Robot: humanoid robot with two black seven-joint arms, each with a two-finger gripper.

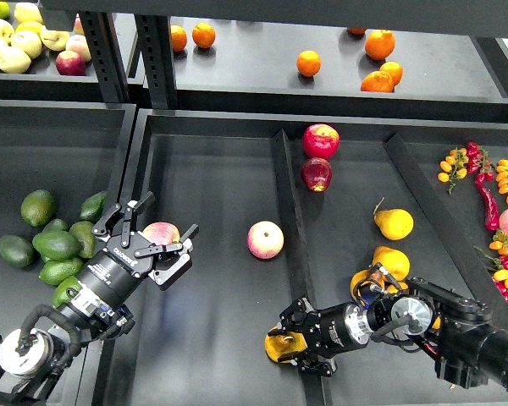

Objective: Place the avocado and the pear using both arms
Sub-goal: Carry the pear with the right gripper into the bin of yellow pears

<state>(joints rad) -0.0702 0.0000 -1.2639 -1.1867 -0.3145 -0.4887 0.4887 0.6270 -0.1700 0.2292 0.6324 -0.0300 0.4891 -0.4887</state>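
Several dark green avocados [56,245] lie in a pile in the left tray. My left gripper [152,237] is open and holds nothing. It hovers just right of that pile, over a pink-yellow apple [161,233] at the left of the middle tray. My right gripper [295,341] is shut on a squat yellow-orange pear [277,346] with a brownish hollow. It holds the pear low by the divider [289,203], at the front right of the middle tray. The fingers partly hide the pear.
A second pink-yellow apple [265,239] lies in the middle tray. Two red apples [320,140] and more pears [394,224] lie in the right tray. Chillies and small tomatoes [483,190] lie far right. A shelf behind holds oranges [308,63] and pale apples [13,51].
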